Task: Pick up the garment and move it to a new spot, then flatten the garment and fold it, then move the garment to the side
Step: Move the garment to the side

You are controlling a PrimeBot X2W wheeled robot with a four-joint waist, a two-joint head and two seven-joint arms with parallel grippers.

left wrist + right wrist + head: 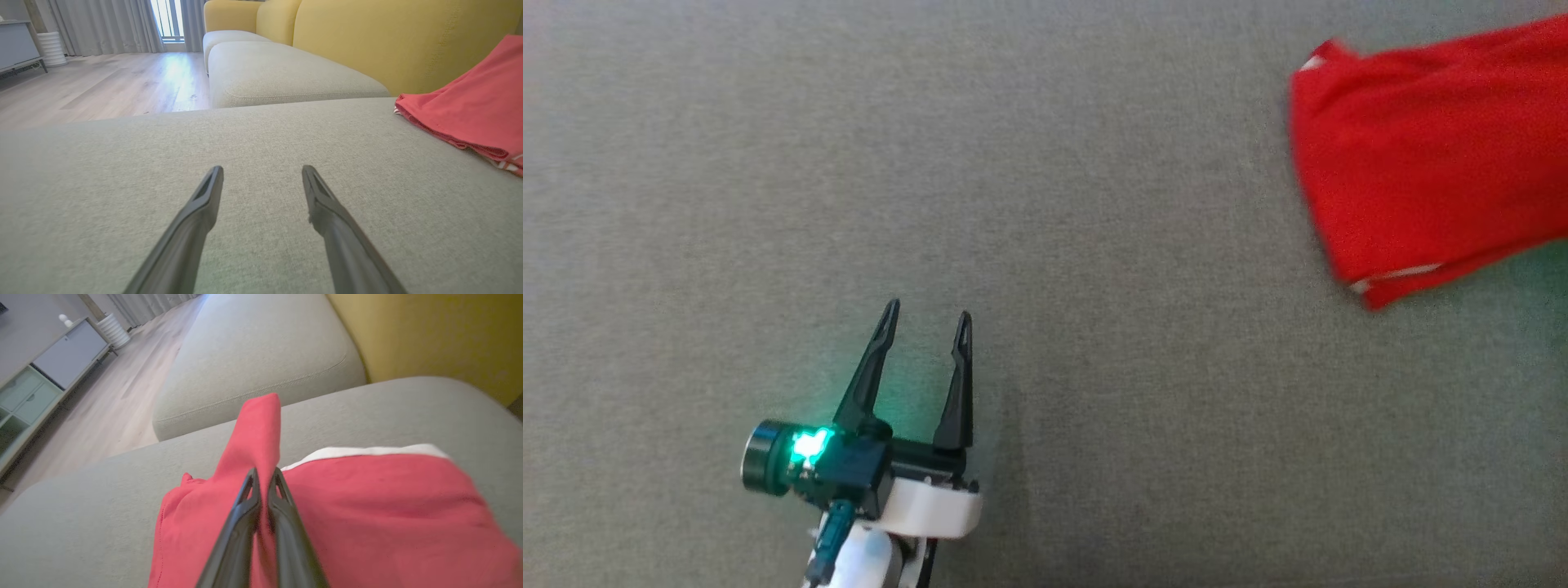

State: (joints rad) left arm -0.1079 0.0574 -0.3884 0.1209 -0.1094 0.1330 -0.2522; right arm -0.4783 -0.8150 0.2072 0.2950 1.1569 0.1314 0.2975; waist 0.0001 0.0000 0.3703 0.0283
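The garment is red cloth with a white trim, lying bunched at the right end of a grey sofa cushion. From the left wrist camera the garment lies off to the right. My right gripper is shut on a raised fold of the garment, which stands up in a peak between the fingers. My left gripper is open over bare cushion, well left of the cloth, its fingers apart with nothing between them.
A yellow sofa backrest rises behind the cushion. A second grey cushion lies beyond, then wooden floor, curtains and a low grey cabinet.
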